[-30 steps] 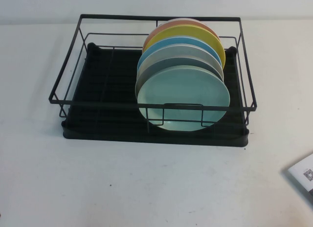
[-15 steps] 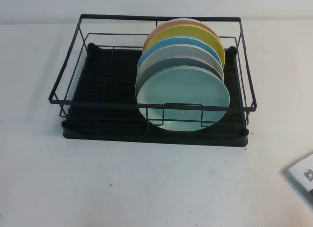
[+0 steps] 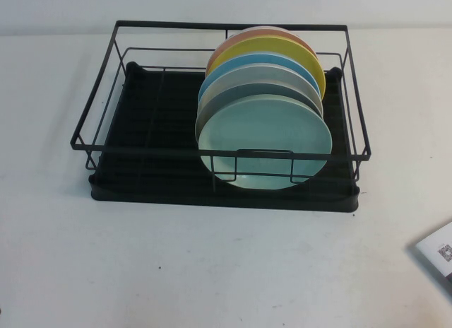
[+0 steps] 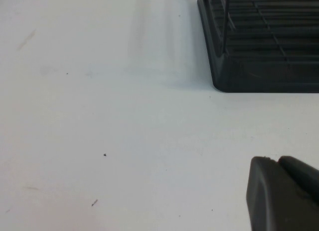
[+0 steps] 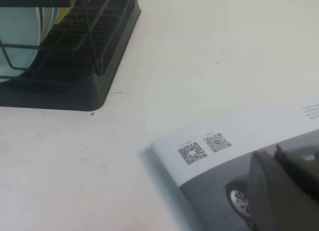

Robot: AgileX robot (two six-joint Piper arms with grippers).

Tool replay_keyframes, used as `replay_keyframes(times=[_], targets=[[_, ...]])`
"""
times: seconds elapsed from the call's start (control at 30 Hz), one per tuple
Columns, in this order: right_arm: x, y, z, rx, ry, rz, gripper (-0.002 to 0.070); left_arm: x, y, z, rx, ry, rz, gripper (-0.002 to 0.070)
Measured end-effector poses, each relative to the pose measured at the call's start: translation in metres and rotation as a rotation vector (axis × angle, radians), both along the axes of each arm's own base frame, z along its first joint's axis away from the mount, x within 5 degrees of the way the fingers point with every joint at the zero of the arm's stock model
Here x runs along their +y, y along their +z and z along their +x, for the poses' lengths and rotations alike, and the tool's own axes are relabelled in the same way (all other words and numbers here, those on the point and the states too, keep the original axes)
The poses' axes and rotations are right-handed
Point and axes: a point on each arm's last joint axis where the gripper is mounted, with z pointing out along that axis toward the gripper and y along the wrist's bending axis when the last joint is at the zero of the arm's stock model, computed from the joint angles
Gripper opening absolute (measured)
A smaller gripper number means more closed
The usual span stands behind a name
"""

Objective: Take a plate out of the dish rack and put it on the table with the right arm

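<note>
The pale mint-green plate [image 3: 265,141] stands on edge at the front of a row of plates in the right half of the black wire dish rack [image 3: 141,116] on the white table [image 3: 212,271]. Neither arm shows in the high view. The right wrist view shows the right gripper [image 5: 276,152] shut and empty, low over a printed leaflet, with the rack's corner [image 5: 94,66] and a slice of the plate [image 5: 17,37] some way off. The left wrist view shows the left gripper [image 4: 276,160] shut and empty over bare table near the rack's corner [image 4: 264,66].
Behind the mint plate stand a grey plate [image 3: 244,95], a grey-blue one, a blue one [image 3: 282,61], a yellow one [image 3: 311,66] and an orange one [image 3: 247,39]. A leaflet with QR codes [image 3: 438,254] lies at the table's right edge, also in the right wrist view [image 5: 239,141].
</note>
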Motion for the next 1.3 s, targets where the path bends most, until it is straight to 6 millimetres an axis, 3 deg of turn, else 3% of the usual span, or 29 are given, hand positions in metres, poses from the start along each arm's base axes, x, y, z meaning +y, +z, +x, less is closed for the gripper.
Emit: replay_keyframes(times=[0.2, 0.5, 0.8, 1.2, 1.3], targets=[[0.002, 0.001, 0.000, 0.000, 0.004, 0.061, -0.0018, 0.000, 0.000, 0.000, 0.000, 0.000, 0.000, -0.0006], [0.007, 0.012, 0.002, -0.080, -0.012, 0.429, -0.0018, 0.000, 0.000, 0.000, 0.000, 0.000, 0.000, -0.0006], [0.007, 0.020, 0.002, -0.125, -0.039, 0.651, -0.0018, 0.000, 0.000, 0.000, 0.000, 0.000, 0.000, -0.0006], [0.008, 0.021, 0.002, -0.124, -0.029, 0.741, -0.0018, 0.000, 0.000, 0.000, 0.000, 0.000, 0.000, -0.0006], [0.013, 0.030, 0.005, -0.057, 0.001, 0.724, -0.0018, 0.000, 0.000, 0.000, 0.000, 0.000, 0.000, -0.0006]])
